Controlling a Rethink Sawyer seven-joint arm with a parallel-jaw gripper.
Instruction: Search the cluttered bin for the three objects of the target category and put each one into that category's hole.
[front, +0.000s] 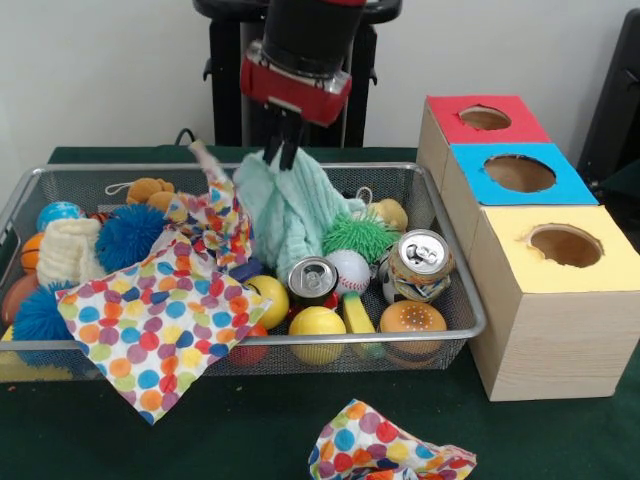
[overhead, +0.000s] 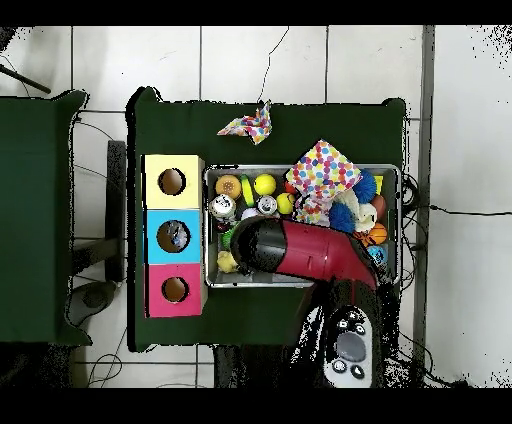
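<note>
Gripper (front: 284, 152) pinching a mint-green cloth (front: 290, 210), lifting it over the wire bin (front: 455, 270).

I am holding the cloth by its top so it is hanging lengthwise down into the bin, over two cans (front: 418, 265), balls and a polka-dot cloth (front: 160, 320) spilling over the near rim. Red (front: 483, 118), blue (front: 519, 173) and yellow (front: 565, 245) holes are standing just beside the bin.

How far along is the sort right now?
Done: one polka-dot cloth lies on the table outside the wire bin; something shows inside the blue box's hole, though what is unclear. In hand: the hand pinches the mint-green cloth, lifting it. Left: two cans and another polka-dot cloth remain in the bin.
</note>
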